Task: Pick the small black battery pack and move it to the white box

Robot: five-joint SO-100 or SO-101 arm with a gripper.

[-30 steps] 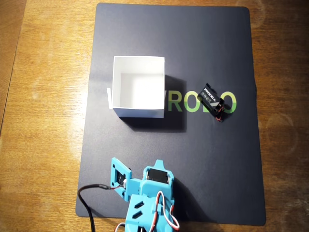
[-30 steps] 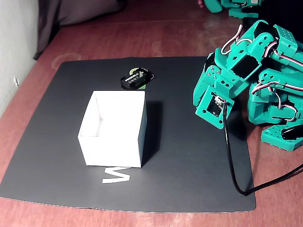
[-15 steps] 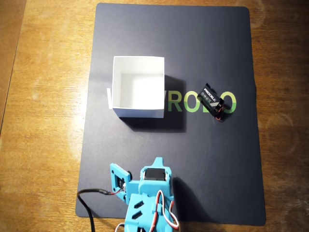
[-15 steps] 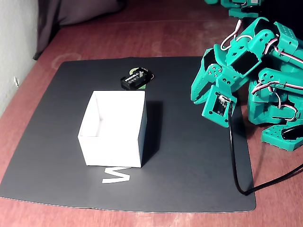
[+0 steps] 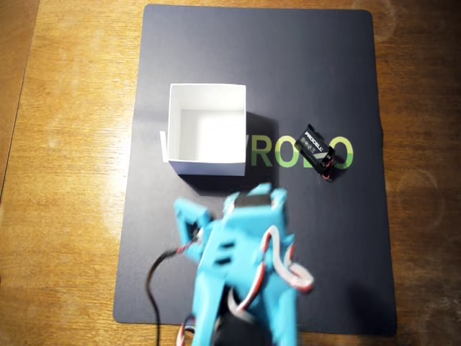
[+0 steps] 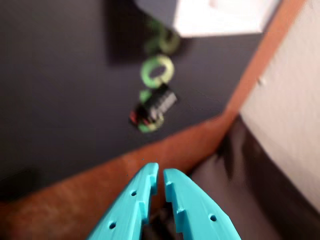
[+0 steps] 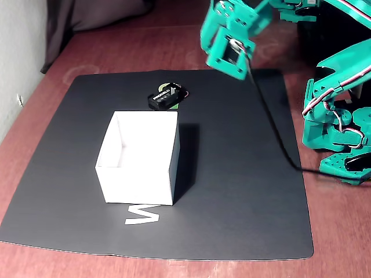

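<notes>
While the open white cardboard box (image 5: 207,128) holds nothing, the small black battery pack (image 5: 318,148) lies beside it.
Raised teal two-finger gripper (image 6: 159,176) hovers nearly closed, gripping nothing.

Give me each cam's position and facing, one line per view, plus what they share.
Overhead view: above the table, facing straight down on the dark mat; arm's upper body enters from the bottom.
Wrist view: rides the arm, aimed past the gripper, fingertips nearly closed, toward the mat's edge.
Fixed view: beside the table, angled down; arm reaches in top right.
All three share the battery pack and white box.
</notes>
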